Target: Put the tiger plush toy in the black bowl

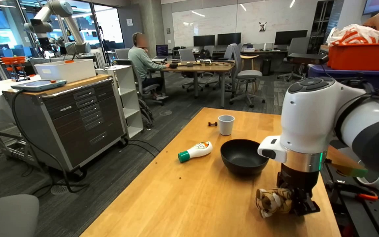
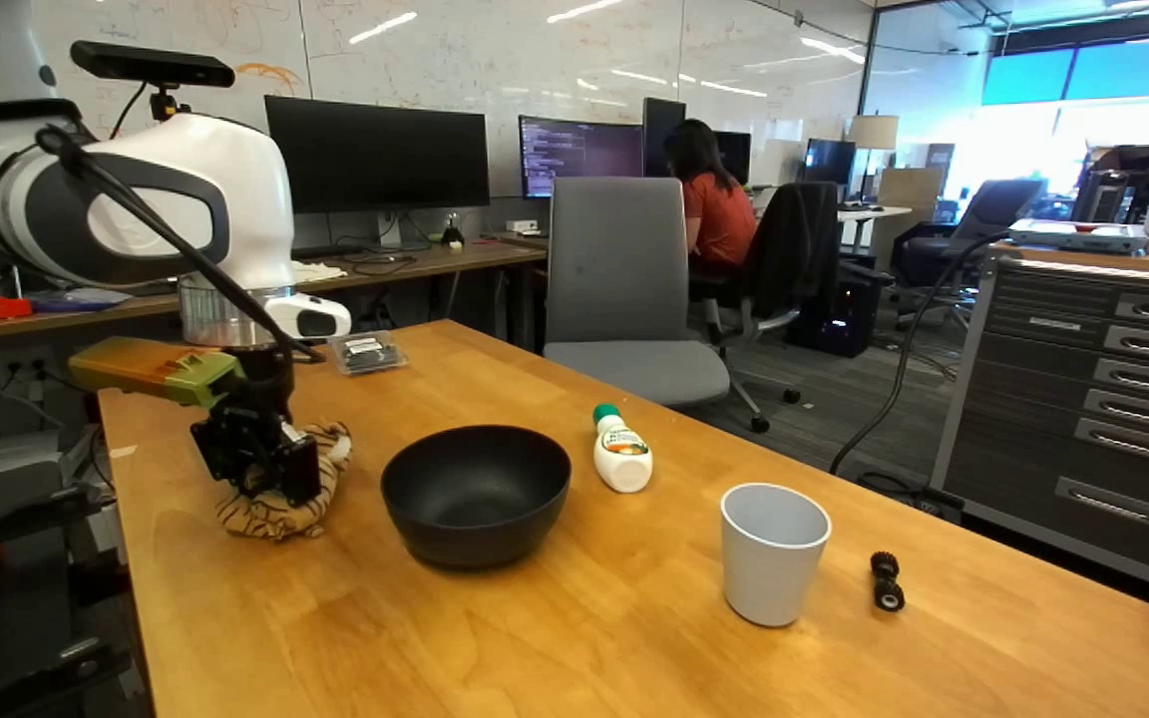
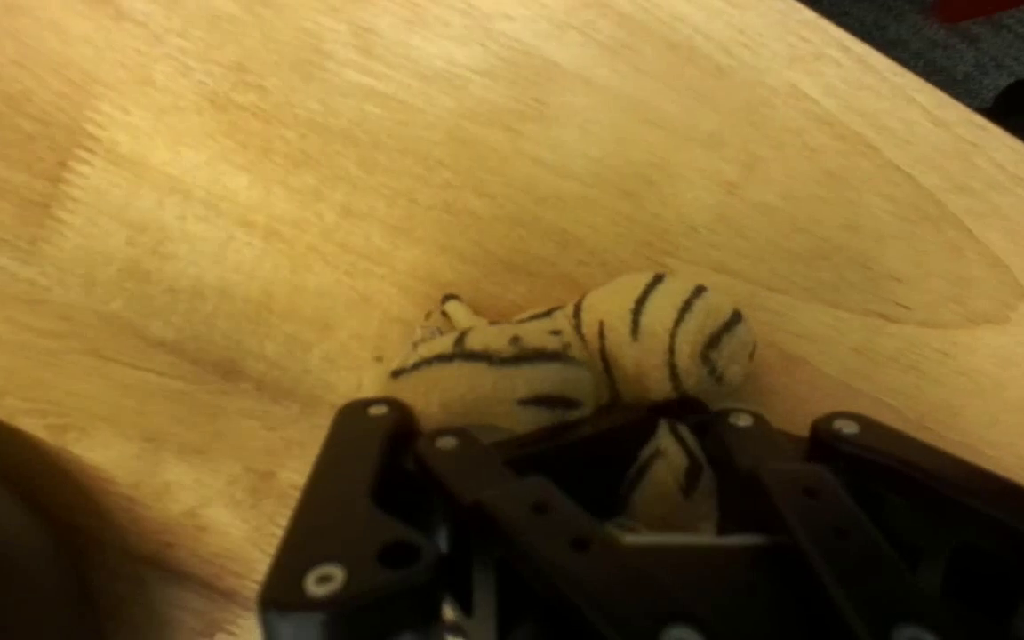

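Here, near the black bowl [image 2: 476, 507], the bottle's [image 2: 626, 471] label [image 2: 622, 442] looks illegible.

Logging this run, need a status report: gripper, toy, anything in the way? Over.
Gripper at tiger plush toy, can't tell if clamped. Toy outside black bowl. White bottle on bowl's far side from toy, likely off the path.

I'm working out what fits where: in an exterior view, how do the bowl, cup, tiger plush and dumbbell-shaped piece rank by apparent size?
Largest first, in an exterior view:
1. Black bowl
2. Pale cup and tiger plush, unranked: cup nearer the camera, plush partly hidden by the gripper
3. Dark dumbbell-shaped piece
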Controlling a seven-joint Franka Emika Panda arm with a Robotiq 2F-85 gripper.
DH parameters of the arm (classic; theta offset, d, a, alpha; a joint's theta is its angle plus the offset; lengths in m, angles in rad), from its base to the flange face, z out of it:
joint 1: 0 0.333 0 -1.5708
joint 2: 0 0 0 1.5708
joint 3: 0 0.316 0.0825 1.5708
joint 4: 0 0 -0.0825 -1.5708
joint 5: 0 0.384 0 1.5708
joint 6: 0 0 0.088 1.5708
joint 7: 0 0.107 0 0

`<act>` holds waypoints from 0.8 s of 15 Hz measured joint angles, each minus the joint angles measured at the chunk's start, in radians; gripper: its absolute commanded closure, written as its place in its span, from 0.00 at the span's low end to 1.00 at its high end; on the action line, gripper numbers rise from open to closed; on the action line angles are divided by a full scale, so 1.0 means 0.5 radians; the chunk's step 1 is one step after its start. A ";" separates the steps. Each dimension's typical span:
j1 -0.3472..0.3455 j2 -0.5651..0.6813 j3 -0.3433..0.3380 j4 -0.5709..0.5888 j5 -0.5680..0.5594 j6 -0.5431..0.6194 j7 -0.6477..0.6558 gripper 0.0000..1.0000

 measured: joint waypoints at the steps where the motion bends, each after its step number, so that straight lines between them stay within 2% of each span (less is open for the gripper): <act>1: -0.017 0.000 0.010 0.001 0.004 -0.001 0.000 0.94; 7: -0.125 -0.035 0.074 0.018 0.053 -0.020 -0.022 0.95; 12: -0.237 -0.156 0.127 0.055 0.234 -0.103 -0.182 0.94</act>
